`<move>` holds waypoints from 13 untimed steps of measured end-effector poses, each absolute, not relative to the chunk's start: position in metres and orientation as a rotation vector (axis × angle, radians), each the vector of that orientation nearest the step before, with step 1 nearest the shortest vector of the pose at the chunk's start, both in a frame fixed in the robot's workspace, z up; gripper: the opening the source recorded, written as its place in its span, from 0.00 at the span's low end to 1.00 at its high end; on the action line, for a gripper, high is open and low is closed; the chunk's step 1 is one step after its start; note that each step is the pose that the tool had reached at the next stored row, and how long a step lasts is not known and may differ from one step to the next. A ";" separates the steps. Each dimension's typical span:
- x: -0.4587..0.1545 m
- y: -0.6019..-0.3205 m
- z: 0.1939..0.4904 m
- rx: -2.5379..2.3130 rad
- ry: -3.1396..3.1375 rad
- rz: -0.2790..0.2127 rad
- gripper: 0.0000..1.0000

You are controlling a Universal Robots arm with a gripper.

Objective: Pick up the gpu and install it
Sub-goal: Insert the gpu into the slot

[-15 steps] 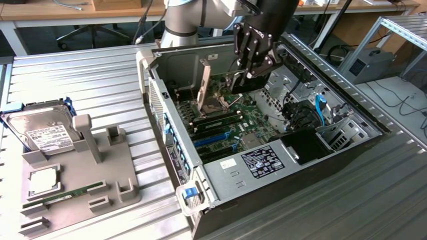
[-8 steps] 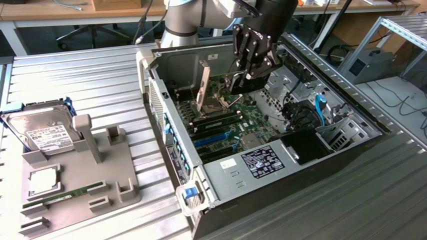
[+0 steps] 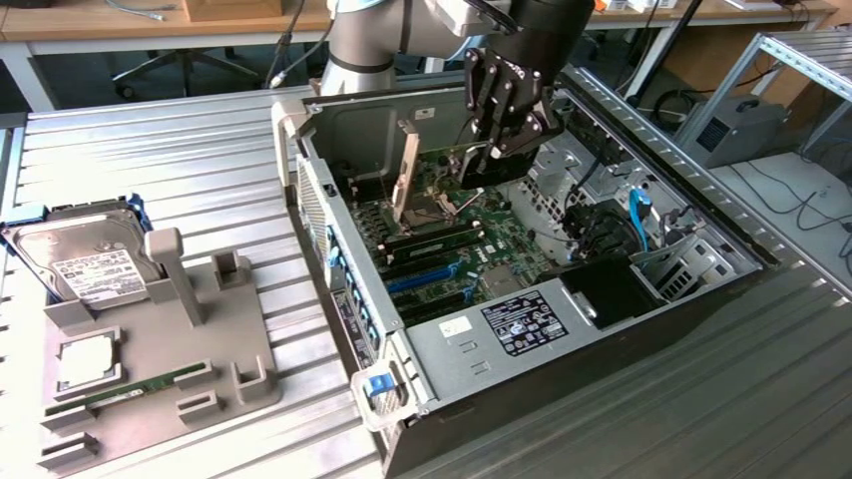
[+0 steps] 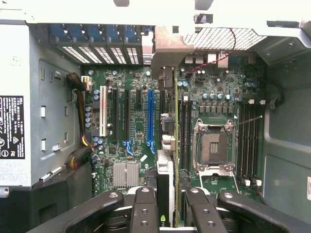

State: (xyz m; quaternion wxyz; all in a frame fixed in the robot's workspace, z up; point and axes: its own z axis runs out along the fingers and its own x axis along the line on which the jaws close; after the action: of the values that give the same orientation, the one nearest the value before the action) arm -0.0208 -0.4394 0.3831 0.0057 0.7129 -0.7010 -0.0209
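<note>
Nearest in the exterior view, a grey moulded holder (image 3: 246, 349) on the ribbed metal worktop (image 3: 174, 150) carries a silver labelled hard drive (image 3: 87, 264). Beyond it lies the black computer case (image 3: 639, 399), open upward. Deep inside, the black claw (image 3: 490, 158) is opening around the gpu (image 3: 407, 160), a thin green card on edge over the green motherboard (image 4: 131, 97). The card sits between the long blue slot (image 4: 150, 116) and the square processor socket (image 4: 214, 145). Its pale bracket end stands just beside the case's rear wall, with free room on both flanks.
</note>
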 end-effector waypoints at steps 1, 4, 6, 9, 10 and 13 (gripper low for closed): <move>-0.021 -0.439 0.383 2.231 -2.194 -0.065 0.27; -0.023 -0.439 0.383 2.231 -2.194 -0.065 0.27; -0.026 -0.439 0.383 2.232 -2.195 -0.065 0.27; -0.027 -0.439 0.382 2.232 -2.194 -0.065 0.27; -0.027 -0.439 0.382 2.232 -2.194 -0.065 0.27; -0.027 -0.439 0.382 2.234 -2.197 -0.062 0.27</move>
State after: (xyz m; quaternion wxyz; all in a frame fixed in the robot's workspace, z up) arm -0.0270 -0.4394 0.3818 0.0041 0.7128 -0.7011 -0.0197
